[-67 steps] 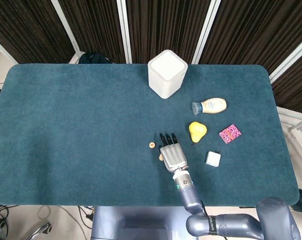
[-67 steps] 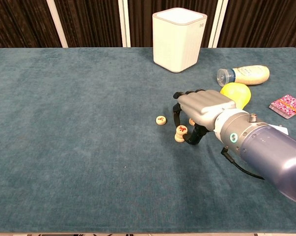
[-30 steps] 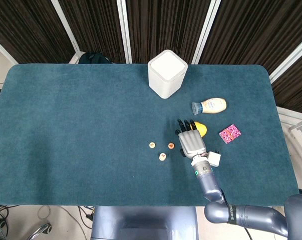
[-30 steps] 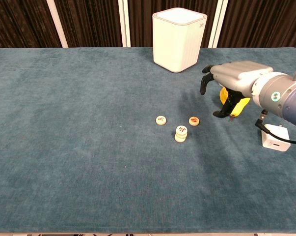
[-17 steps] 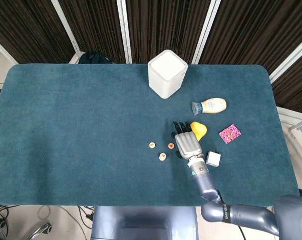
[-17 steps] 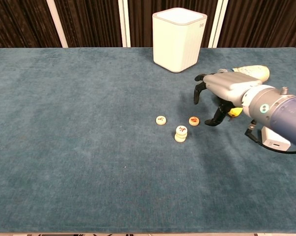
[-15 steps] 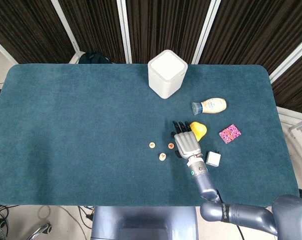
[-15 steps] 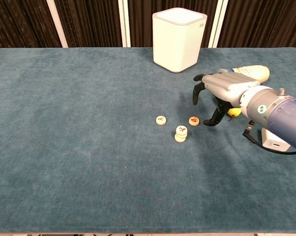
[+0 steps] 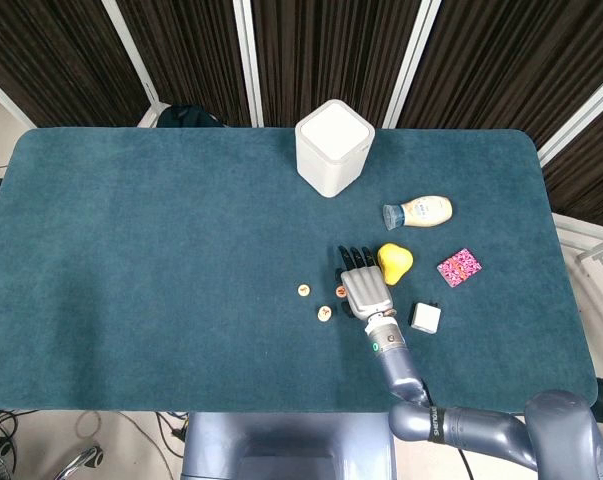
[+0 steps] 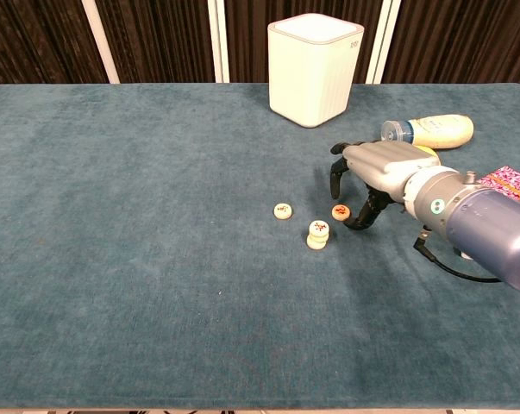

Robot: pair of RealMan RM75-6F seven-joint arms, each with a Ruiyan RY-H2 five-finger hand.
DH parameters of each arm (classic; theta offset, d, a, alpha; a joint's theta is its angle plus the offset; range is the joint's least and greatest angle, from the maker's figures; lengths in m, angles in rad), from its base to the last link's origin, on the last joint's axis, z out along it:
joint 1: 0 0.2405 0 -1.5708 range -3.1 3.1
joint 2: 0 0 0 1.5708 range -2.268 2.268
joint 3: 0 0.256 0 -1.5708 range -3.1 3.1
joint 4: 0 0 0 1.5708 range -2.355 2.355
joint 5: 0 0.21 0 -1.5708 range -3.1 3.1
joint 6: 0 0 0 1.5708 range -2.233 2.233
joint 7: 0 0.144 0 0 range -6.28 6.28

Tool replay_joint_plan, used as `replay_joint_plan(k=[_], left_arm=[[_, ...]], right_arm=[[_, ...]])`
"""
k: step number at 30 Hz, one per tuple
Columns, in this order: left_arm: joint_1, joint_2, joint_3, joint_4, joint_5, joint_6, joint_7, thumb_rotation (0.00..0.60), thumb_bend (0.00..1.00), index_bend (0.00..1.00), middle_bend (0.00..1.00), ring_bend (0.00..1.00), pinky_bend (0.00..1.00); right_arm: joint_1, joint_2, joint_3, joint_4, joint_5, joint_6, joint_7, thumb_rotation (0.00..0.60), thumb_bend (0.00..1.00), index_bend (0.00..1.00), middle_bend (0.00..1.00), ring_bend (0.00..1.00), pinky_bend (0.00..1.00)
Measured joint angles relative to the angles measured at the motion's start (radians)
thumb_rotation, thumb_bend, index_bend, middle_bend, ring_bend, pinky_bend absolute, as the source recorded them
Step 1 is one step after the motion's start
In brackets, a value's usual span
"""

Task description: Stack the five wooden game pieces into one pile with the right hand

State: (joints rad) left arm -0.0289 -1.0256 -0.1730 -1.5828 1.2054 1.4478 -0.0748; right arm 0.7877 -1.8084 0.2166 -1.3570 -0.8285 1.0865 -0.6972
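Observation:
Three spots of round wooden pieces lie mid-table. A short stack (image 10: 318,233) (image 9: 324,314) sits nearest the front. One single piece (image 10: 283,210) (image 9: 304,290) lies to its left. Another single piece with a red mark (image 10: 341,211) (image 9: 338,292) lies to its right. My right hand (image 10: 372,172) (image 9: 361,290) hovers palm down over the red-marked piece, fingers spread and curved, with the piece between the fingertips and the thumb. It holds nothing. How many pieces the stack has I cannot tell. My left hand is not visible.
A white square container (image 9: 333,147) (image 10: 315,69) stands at the back. Right of the hand lie a bottle on its side (image 9: 418,211) (image 10: 428,131), a yellow pear (image 9: 394,260), a pink packet (image 9: 458,267) (image 10: 505,183) and a small white box (image 9: 426,318).
My right hand left the stack, swung right to the pear, then came back left and lower over the red-marked piece. The pieces have not moved in the last second.

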Motion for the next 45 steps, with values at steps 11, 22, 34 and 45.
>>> replay_joint_plan(k=[11,22,34,45], left_arm=[[0.000,0.000,0.000,0.002,0.000,-0.001,-0.001,0.600,0.15,0.05,0.00,0.00,0.09],[-0.001,0.000,0.000,0.003,-0.001,-0.003,-0.001,0.600,0.15,0.05,0.00,0.00,0.09],[0.000,0.000,0.000,0.003,-0.001,-0.003,-0.001,0.600,0.15,0.05,0.00,0.00,0.09],[-0.001,0.000,-0.001,0.003,-0.002,-0.003,0.001,0.600,0.15,0.05,0.00,0.00,0.09]], right_arm=[[0.014,-0.031,0.014,0.036,0.014,-0.002,-0.022,0.600,0.41,0.46,0.00,0.00,0.00],[0.016,-0.042,0.016,0.059,0.030,-0.010,-0.035,0.600,0.41,0.48,0.00,0.00,0.00],[0.014,-0.050,0.016,0.069,0.033,-0.013,-0.039,0.600,0.41,0.49,0.00,0.00,0.00],[0.016,-0.051,0.021,0.069,0.036,-0.014,-0.048,0.600,0.42,0.51,0.00,0.00,0.00]])
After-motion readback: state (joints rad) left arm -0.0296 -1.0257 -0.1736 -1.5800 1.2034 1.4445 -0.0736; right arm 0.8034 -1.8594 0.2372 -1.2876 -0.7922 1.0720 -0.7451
